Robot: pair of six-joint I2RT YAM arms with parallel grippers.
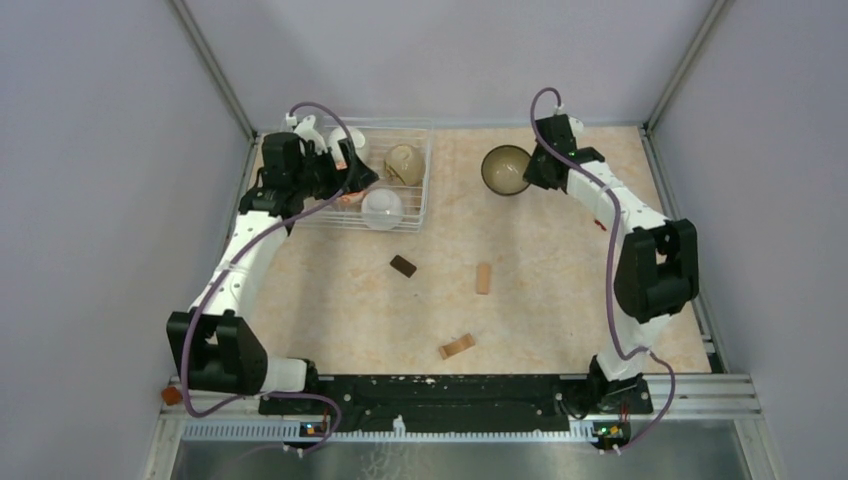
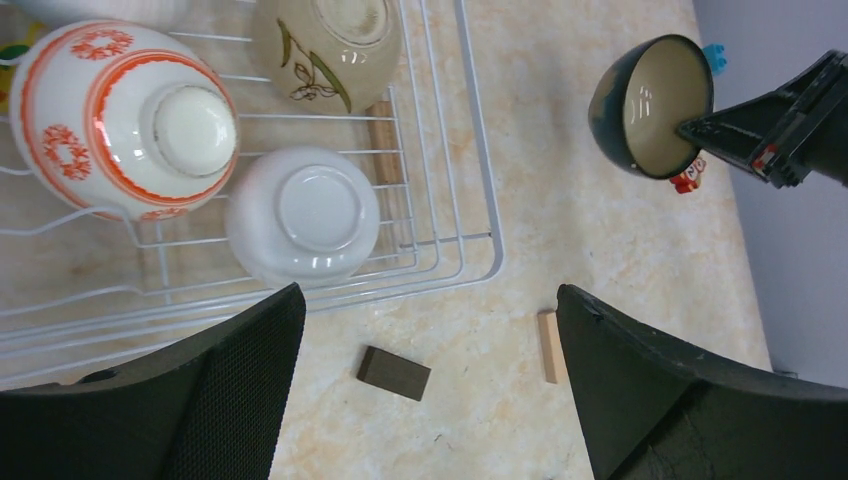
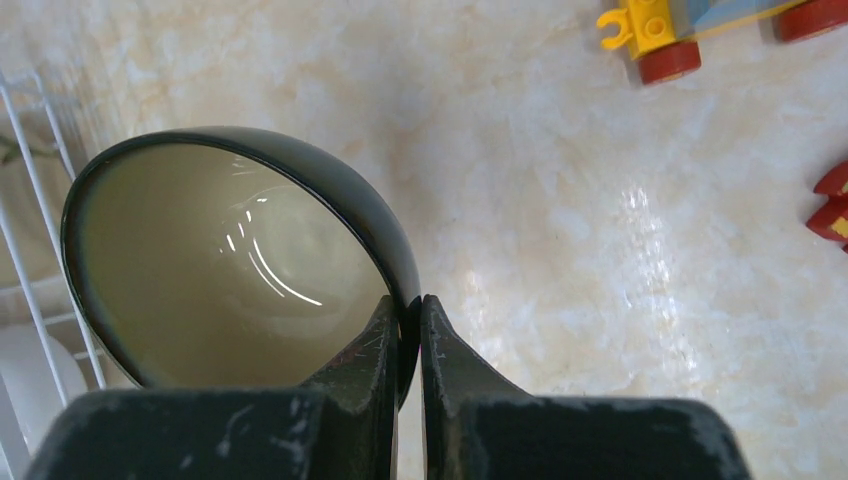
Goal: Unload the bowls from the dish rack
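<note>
Left side: my left gripper [image 2: 428, 305] was spread wide, holding nothing, hanging over the middle of the dish rack [image 2: 450, 268]. Rack count: three bowls in plain view, all upside down, foot rings up. The orange-red patterned bowl [image 2: 120, 115] was leftmost, the white bowl [image 2: 305, 215] just beside it, the tan bowl [image 2: 325, 50] behind the white one. A white rim [image 2: 100, 8] at the top edge of the left wrist view was probably a fourth bowl, too cropped to be sure. Key relation: the white bowl lay just ahead and left of the left gripper's gap, closest of the lot, so I judged it the next pick for that arm. Bowls are round, so no long axis to line up with, only a rim to catch. The left arm was the near one to the rack; the right arm was well apart from it. Mid table [image 1: 560, 300]: three wooden blocks, a dark block [image 2: 394, 372], a light block [image 2: 547, 347] and a third block [image 1: 457, 346] nearer the bases. Right side: my right gripper [image 3: 408, 315] was pinched on the rim of the one dark bowl [image 3: 230, 270], roughly upright, mouth facing up, out over the table right of the rack. I couldn't tell whether it touched down. One toy vehicle [image 3: 650, 25] sat near it, so the set-down needed to stay clear of that.
</note>
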